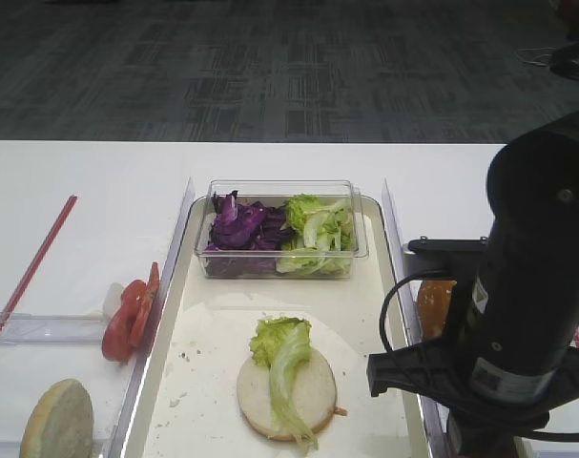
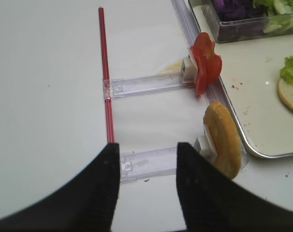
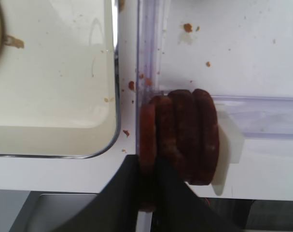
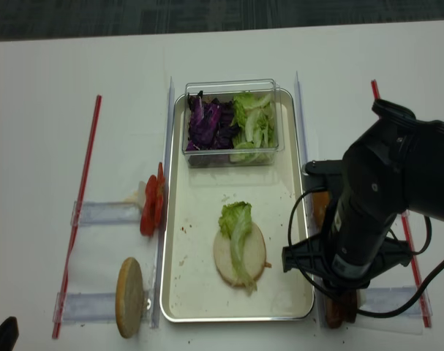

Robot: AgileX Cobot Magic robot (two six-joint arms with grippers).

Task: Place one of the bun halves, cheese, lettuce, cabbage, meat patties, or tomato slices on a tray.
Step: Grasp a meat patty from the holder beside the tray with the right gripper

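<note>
A: What is being shown, taking the tray (image 4: 179,296) as the landmark?

B: A flat bun half (image 4: 223,256) is lying on its liner toward the near end, and a strip of lettuce (image 4: 237,227) is draped over it. A clear box (image 1: 213,262) holding purple cabbage (image 1: 239,229) and more lettuce is sitting at the tray's far end. So a base and one layer are judged to be placed already; patty, tomato and top bun are being left for later.

A: And outside the tray?

B: Tomato slices (image 2: 205,67) and a second bun half (image 2: 224,140) are standing on edge in clear holders just left of the tray. The meat patties (image 3: 185,140) are stacked on edge just right of it.

A: What is being done by the grippers?

B: The right gripper (image 3: 151,193) is clamped nearly closed on the outermost patty, the one nearest the tray. The left gripper (image 2: 146,174) is parted and carrying nothing, well left of the tray.

A: What is being hidden?

B: In both high views the patties are largely covered by the right arm. The right fingertips are lost in shadow, so the exact contact is hard to make out. No cheese is being seen anywhere.
</note>
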